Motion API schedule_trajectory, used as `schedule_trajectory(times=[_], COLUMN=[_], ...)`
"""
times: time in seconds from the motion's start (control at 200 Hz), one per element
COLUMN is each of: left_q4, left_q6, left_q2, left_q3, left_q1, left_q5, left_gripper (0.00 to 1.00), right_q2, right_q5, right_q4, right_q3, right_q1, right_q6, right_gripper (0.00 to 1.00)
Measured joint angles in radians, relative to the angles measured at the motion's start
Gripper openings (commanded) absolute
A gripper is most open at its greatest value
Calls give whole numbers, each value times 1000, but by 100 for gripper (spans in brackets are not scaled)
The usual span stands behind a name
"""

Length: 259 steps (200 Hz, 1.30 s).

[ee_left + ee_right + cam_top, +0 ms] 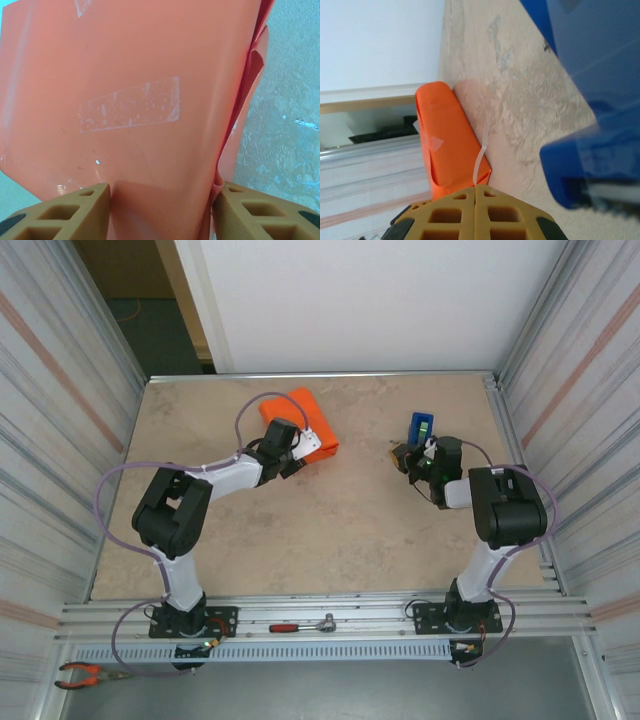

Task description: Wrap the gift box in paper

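Top external view: the left pincer [303, 445] clasps the orange paper [297, 405], folded into a taped parcel, on the bench [330, 530], just left of centre. Beside the blue tape dispenser [421, 426], the right pincer [408, 458] is fully closed, with a thin clear strip [480, 162] standing at its tips.

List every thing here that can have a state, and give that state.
paper: folded into a parcel, a seam taped down.
left gripper: closed on the paper parcel's sides.
right gripper: shut, pinching a tape strip.
tape dispenser: standing by the right gripper, not held.
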Motion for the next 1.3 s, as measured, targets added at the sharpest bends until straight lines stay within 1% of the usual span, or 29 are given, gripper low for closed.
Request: schedule_trajectory(times=[0.14, 0.276, 0.466, 0.551, 0.621, 0.716, 0.847, 0.992, 1.157, 1.298], left_q4=[3, 6, 7, 7, 7, 7, 7, 7, 7, 7], left_q6=[0, -1, -1, -1, -1, -1, -1, -1, -1, -1], left_q2=[4, 8, 8, 8, 8, 8, 8, 8, 8, 8], left_q3=[2, 5, 5, 5, 5, 5, 5, 5, 5, 5], left_q1=[9, 11, 11, 11, 10, 9, 9, 9, 9, 9], left_q5=[-16, -23, -23, -23, -20, -20, -20, -20, -20, -20], left_gripper=[53, 53, 53, 53, 53, 53, 53, 53, 52, 52], right_q2=[52, 88, 82, 54, 18, -47, -165, -277, -277, -199], right_q5=[37, 72, 88, 64, -16, -89, -127, -139, -155, -180], right_q4=[8, 19, 47, 71, 80, 68, -12, -145, -241, -246], right_q3=[58, 97, 71, 23, -24, -88, -120, -92, -2, 77], right_q1=[42, 103, 108, 110, 131, 153, 115, 105, 129, 183], right_q6=[-21, -31, -39, -42, -41, -42, -73, -171, -248, -277], right_gripper=[0, 0, 0, 0, 0, 0, 0, 0, 0, 0])
